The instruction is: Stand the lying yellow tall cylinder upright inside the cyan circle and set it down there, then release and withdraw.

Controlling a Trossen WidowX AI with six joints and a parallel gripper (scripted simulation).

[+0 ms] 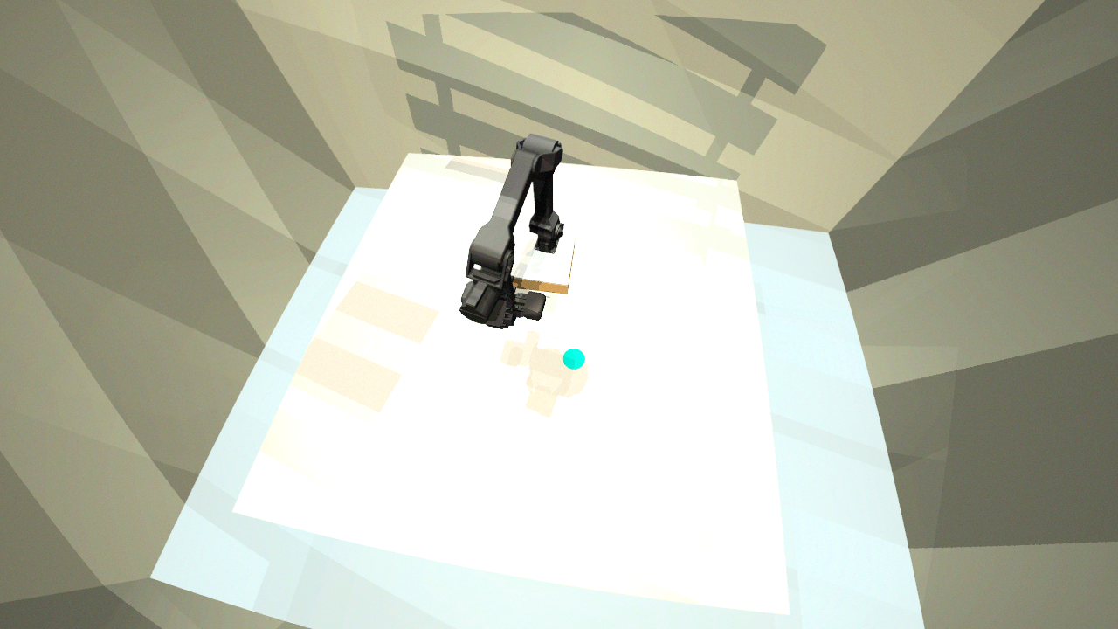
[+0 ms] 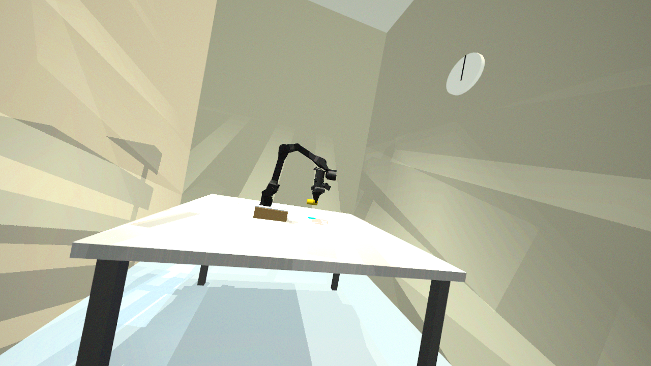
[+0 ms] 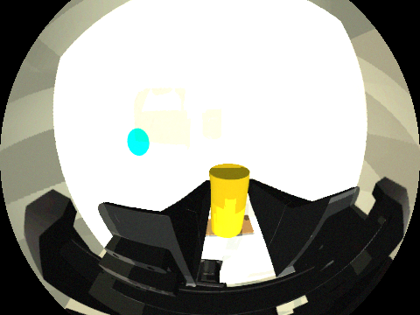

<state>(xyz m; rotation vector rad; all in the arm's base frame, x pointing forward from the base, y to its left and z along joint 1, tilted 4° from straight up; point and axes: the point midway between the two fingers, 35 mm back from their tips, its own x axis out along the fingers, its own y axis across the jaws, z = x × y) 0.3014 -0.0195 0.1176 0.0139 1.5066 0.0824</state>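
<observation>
Above the white table top (image 2: 190, 236), your black parallel-jaw gripper (image 2: 315, 199) has its fingers partly closed on the yellow tall cylinder (image 3: 229, 199), lifted clear of the surface. You see the flat cyan circle (image 1: 574, 358) nearby, apart from it.

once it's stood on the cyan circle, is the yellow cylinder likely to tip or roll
The cylinder looks taller than wide, so it may tip if released tilted. On its round side it would probably roll. It looks rigid in the gripper, held above the table, short of the circle.
</observation>
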